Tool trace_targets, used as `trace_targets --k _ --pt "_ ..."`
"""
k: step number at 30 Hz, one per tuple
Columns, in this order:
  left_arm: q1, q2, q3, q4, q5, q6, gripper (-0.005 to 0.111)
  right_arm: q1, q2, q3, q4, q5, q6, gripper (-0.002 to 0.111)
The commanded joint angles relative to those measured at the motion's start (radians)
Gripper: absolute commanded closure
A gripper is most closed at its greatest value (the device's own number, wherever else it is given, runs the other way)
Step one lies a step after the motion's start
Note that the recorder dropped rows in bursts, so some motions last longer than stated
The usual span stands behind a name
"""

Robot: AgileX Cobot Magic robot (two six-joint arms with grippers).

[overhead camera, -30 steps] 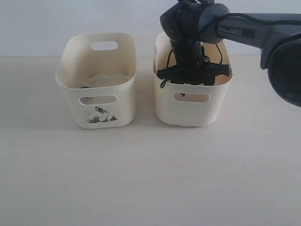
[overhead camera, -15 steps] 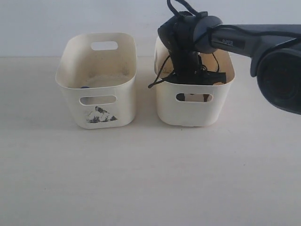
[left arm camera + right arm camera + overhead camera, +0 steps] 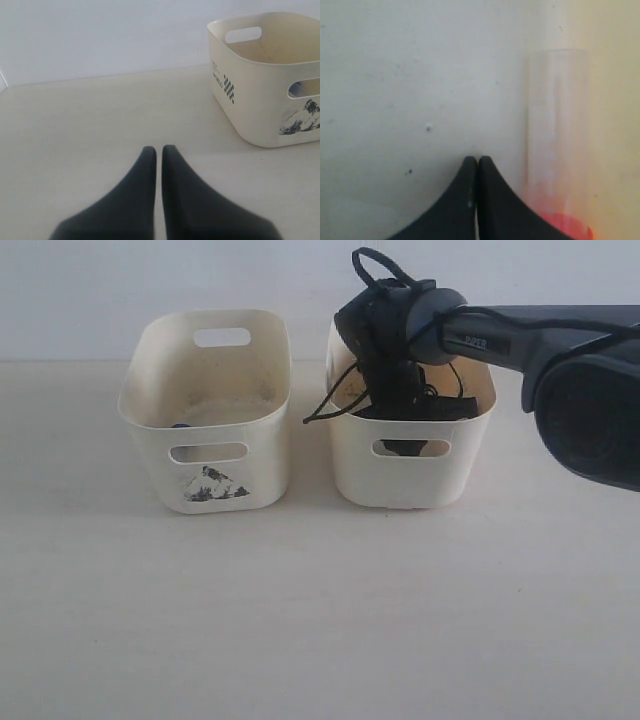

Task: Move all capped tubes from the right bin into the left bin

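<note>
Exterior, table [image 3: 300, 620]: pale and bare in front, with two cream bins side by side near the wall.
Exterior, left bin [image 3: 205, 455]: stood on the left, with a black mountain print [image 3: 212, 486] under its front handle slot.
Exterior, blue cap [image 3: 180, 425]: a small dark blue spot showed low inside the left bin, just behind its front wall; the tube itself could not be made out.
Exterior, right bin [image 3: 352, 465]: stood just beside the left one, apart from it, with a plain front.
Exterior, right arm [image 3: 395, 340]: came in from the right and reached steeply down into the right bin; its tool end was hidden by the wall, apart from a dark part seen through the front slot.
Left wrist, left gripper [image 3: 156, 150]: hung over bare table well away from the left bin [image 3: 255, 105], clenched with only a hairline slit between the black fingers and nothing between them.
Left wrist, bin contents: something blue [image 3: 295, 89] showed through the front slot.
Right wrist, right gripper [image 3: 478, 161]: clenched, tips touching, over the whitish floor of the right bin [image 3: 395, 75], grasping nothing.
Right wrist, capped tube [image 3: 557, 135]: clear with an orange-red cap [image 3: 567, 227], it lay in the right bin just beside the closed fingers, along the bin's yellowish wall, outside the grip.
</note>
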Motion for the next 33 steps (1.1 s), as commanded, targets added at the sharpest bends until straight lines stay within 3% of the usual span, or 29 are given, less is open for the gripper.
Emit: trace_targets --k 1,18,20,21,23,27,31,33 --pt "0.001 -0.002 -0.004 -0.007 -0.015 -0.012 0.102 -0.002 -0.005 0.017 0.033 -0.006 -0.009 0.108" --pt "0.001 -0.002 -0.004 -0.007 -0.015 -0.012 0.102 -0.002 -0.158 0.017 -0.089 -0.031 0.018 0.108" --pt "0.001 -0.002 -0.004 -0.007 -0.015 -0.012 0.102 -0.002 -0.154 0.017 -0.091 -0.033 -0.004 0.097" --pt "0.001 -0.002 -0.004 -0.007 -0.015 -0.012 0.102 -0.002 -0.152 0.017 -0.091 -0.047 -0.004 0.078" --pt "0.001 -0.002 -0.004 -0.007 -0.015 -0.012 0.102 -0.002 -0.152 0.017 -0.091 -0.052 -0.002 0.05" --pt "0.001 -0.002 -0.004 -0.007 -0.015 -0.012 0.102 -0.002 -0.114 0.017 -0.089 -0.004 -0.009 0.058" --pt "0.001 -0.002 -0.004 -0.007 -0.015 -0.012 0.102 -0.002 -0.067 0.019 -0.091 0.032 -0.029 0.043" --pt "0.001 -0.002 -0.004 -0.007 -0.015 -0.012 0.102 -0.002 -0.065 0.019 -0.094 0.032 -0.029 0.043"
